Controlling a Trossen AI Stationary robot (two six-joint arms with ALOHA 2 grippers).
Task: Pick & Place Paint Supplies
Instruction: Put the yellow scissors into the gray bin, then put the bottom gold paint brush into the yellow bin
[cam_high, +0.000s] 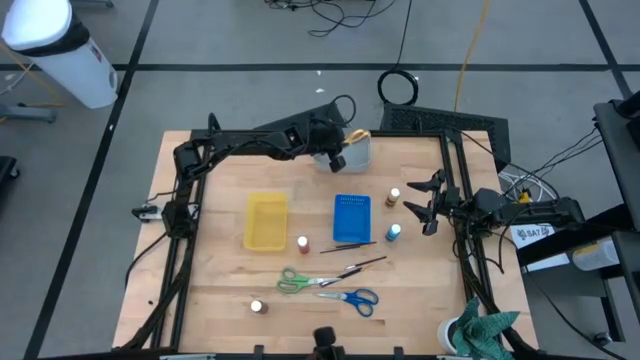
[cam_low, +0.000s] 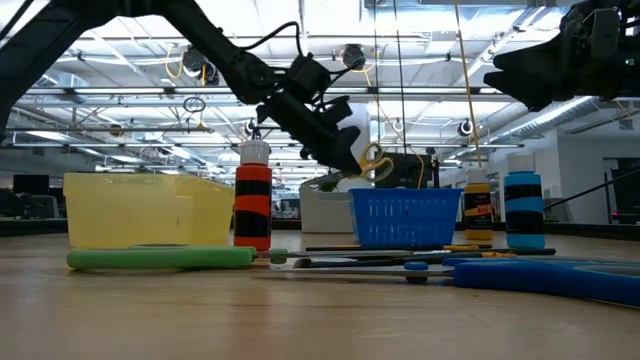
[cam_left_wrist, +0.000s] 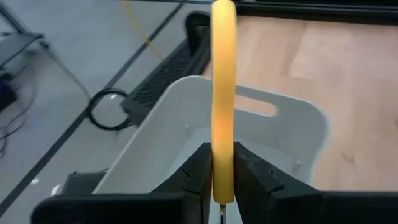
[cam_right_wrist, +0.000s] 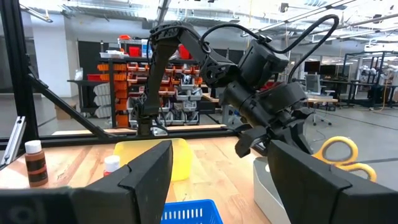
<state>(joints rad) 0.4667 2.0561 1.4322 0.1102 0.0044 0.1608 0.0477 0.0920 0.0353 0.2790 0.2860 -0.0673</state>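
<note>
Yellow-handled scissors (cam_left_wrist: 223, 99) hang pinched in the left gripper (cam_high: 338, 150) above the grey bin (cam_left_wrist: 273, 134) — released off-centre, they could catch its rim. Right gripper (cam_high: 428, 203) waits wide open.

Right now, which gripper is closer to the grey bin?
Left. The left gripper is right above the grey bin, holding the yellow scissors. The right gripper waits open by the table's right edge.

Left hand (cam_high: 345, 147) holds scissors (cam_high: 357, 135) over the bin (cam_high: 362, 155); two trays (cam_high: 265, 221) side by side at centre.
</note>
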